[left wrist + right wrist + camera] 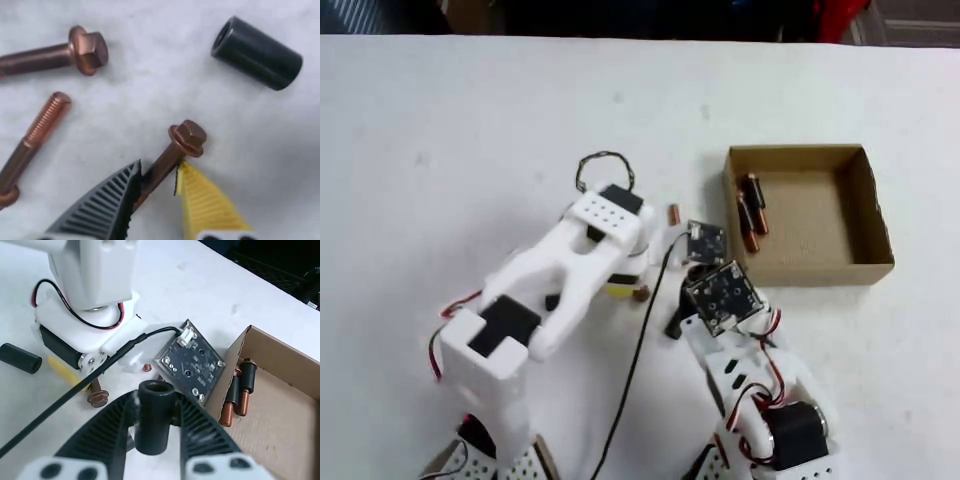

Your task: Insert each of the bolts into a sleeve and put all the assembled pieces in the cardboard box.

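Three copper bolts (60, 52) lie on the white table (150, 85). The left gripper's (157, 182) fingers pinch one by its shank and two lie loose, near one black sleeve (257, 52). The right gripper's (155, 402) fingers clamp a second sleeve (152, 425) upright, beside the cardboard box (285, 360) holding two assembled pieces (239, 390).

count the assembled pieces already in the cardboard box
2, side by side in the cardboard box along one side wall: one piece, second piece. None looks hidden.
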`<action>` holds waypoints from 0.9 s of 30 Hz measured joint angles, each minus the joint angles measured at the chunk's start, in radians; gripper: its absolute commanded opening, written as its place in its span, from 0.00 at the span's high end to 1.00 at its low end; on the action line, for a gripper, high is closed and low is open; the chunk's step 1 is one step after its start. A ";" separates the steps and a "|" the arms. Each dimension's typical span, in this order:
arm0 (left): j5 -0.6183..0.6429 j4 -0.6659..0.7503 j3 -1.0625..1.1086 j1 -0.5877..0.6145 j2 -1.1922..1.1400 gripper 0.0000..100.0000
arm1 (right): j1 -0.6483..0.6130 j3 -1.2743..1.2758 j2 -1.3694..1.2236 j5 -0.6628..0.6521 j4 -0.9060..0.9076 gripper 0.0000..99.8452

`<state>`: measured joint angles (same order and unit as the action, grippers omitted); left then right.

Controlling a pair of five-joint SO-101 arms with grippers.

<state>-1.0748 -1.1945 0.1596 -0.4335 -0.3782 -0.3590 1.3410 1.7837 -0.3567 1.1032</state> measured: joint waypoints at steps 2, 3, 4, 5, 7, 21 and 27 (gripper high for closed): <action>0.000 0.000 0.000 -0.003 0.000 0.95 | 0.000 0.000 0.000 0.000 0.000 0.98; 0.000 0.000 0.000 -0.006 0.000 0.97 | 0.000 0.000 0.000 0.000 0.000 0.98; 0.002 0.000 0.000 -0.008 0.000 0.97 | 0.000 0.000 0.000 0.000 0.000 0.98; 0.002 0.000 0.000 -0.008 0.000 0.97 | 0.000 0.000 0.000 0.000 0.000 0.98; 0.002 0.000 0.000 -0.008 0.000 0.97 | 0.000 0.000 0.000 0.000 0.000 0.98; 0.132 -0.005 0.000 -0.012 0.000 0.98 | 0.002 0.000 0.000 0.000 0.000 0.98; 0.239 -0.020 0.002 0.040 0.032 0.98 | 0.002 0.000 0.000 0.000 0.000 0.98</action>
<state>-0.8355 -1.2144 0.1611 -0.3936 -0.3460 -0.3575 1.3410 1.7837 -0.3567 1.1032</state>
